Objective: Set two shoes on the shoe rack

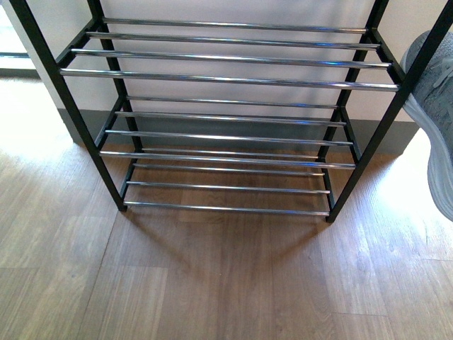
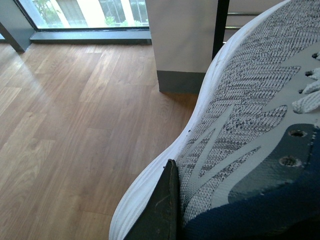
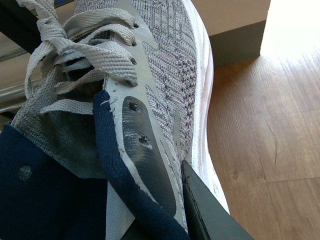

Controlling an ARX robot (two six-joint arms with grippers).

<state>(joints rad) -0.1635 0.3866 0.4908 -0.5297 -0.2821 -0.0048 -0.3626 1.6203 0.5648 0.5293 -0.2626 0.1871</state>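
Note:
The shoe rack (image 1: 226, 81) stands in front of me in the front view, black frame with tiers of chrome bars, nothing on its shelves. One grey knit shoe (image 1: 437, 106) hangs at the right edge of that view, beside the rack's right post. In the right wrist view my right gripper is shut on this shoe (image 3: 160, 75) at its side by the collar; one dark finger (image 3: 205, 210) shows against the knit. In the left wrist view my left gripper is shut on the other shoe (image 2: 250, 100); one dark finger (image 2: 160, 205) presses its side. Neither arm shows in the front view.
Wooden floor (image 1: 212, 276) lies before the rack. A pale wall with a grey skirting (image 1: 233, 127) is behind it. In the left wrist view a wall corner (image 2: 182, 45) and a floor-level window (image 2: 85, 12) stand beyond the shoe.

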